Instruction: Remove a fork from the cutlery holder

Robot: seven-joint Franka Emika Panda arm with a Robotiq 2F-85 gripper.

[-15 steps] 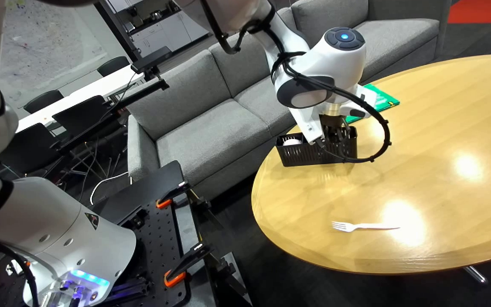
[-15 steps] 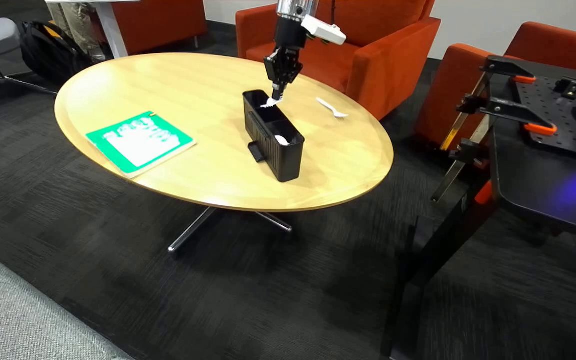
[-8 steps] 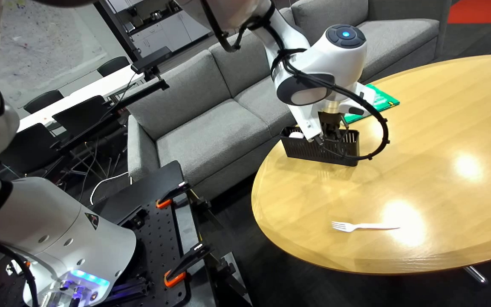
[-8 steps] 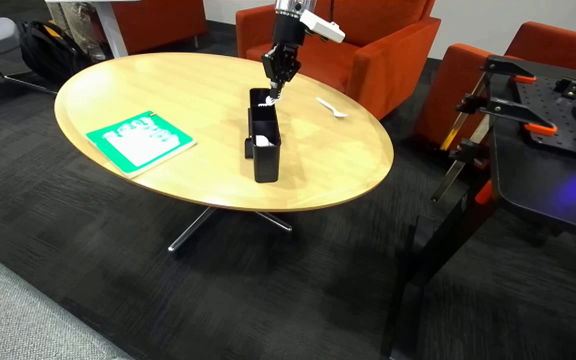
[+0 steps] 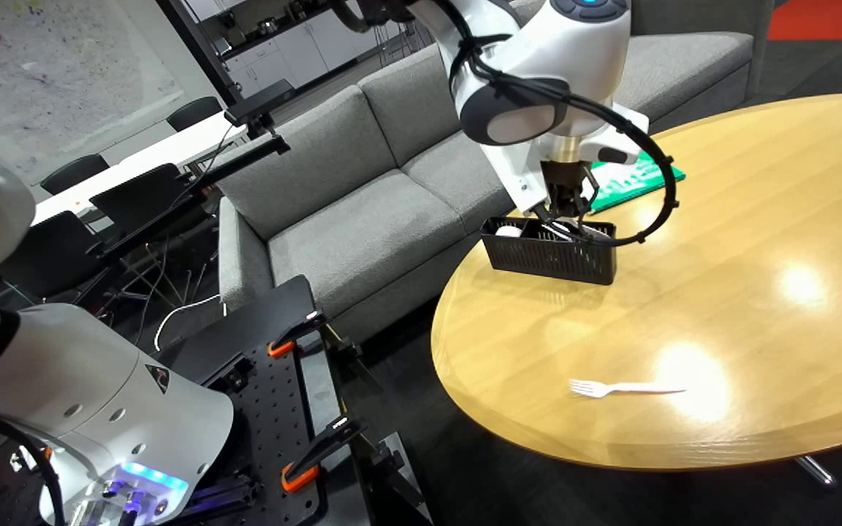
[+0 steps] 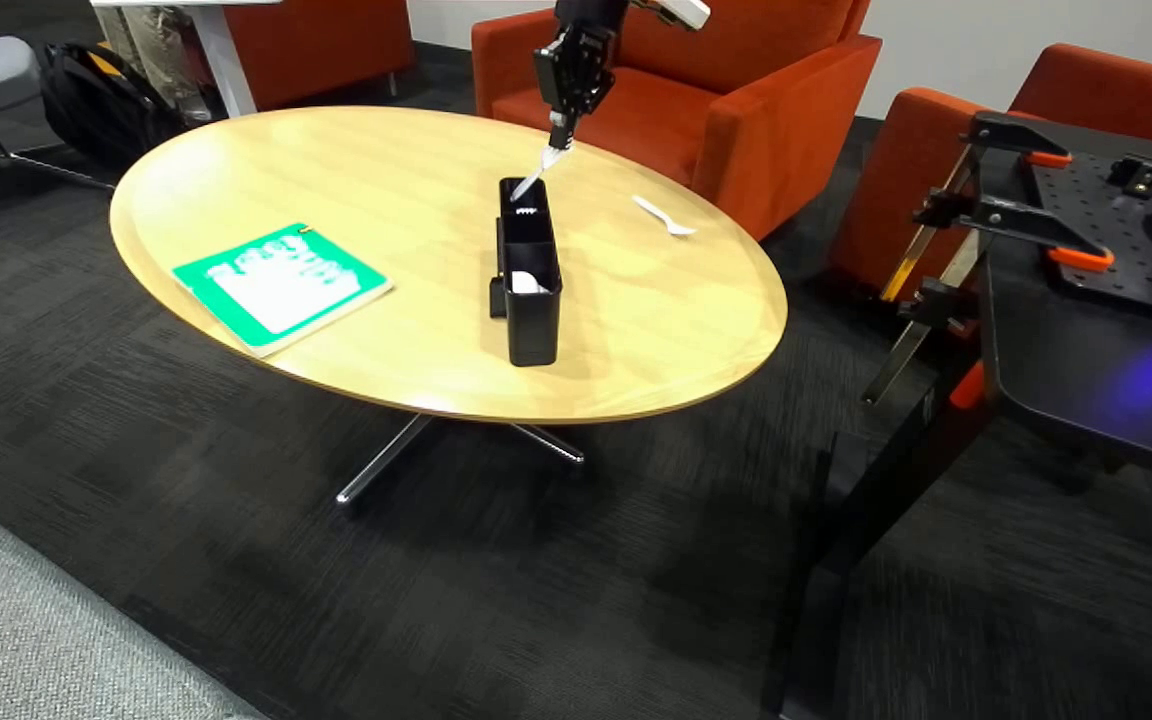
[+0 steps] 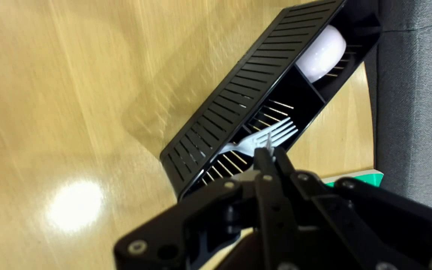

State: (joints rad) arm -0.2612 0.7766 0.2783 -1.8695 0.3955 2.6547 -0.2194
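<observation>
A white robot arm (image 5: 585,62) leans over the pale wooden surface (image 5: 509,365), and its black jaws are narrow, closed on a white fork (image 6: 533,181) right above one end of the cutlery holder (image 5: 549,261). I see that fork held at a tilt, gripped by what look like its tines, the handle slanting down over the holder's end compartment; whether its tip is clear of the rim I can't tell.

The holder itself is black, slotted along its side, and upright. At that same end of it, just under the jaws, a second fork (image 7: 253,142) shows its tines. In the holder's opposite end compartment sits a rounded white piece (image 7: 323,54).

A third fork (image 5: 615,388) lies flat, well apart from the holder. On the opposite side of the holder rests a flat green-and-white item (image 6: 281,285), with a white shape on its face and a small yellow mark near one corner; any lettering there is too small for me. Well apart from the holder, the robot's base (image 5: 92,387) carries a triangular label (image 5: 158,378) I can't read, nor can I read the pale marks on a black clamp (image 5: 322,440) beside it
</observation>
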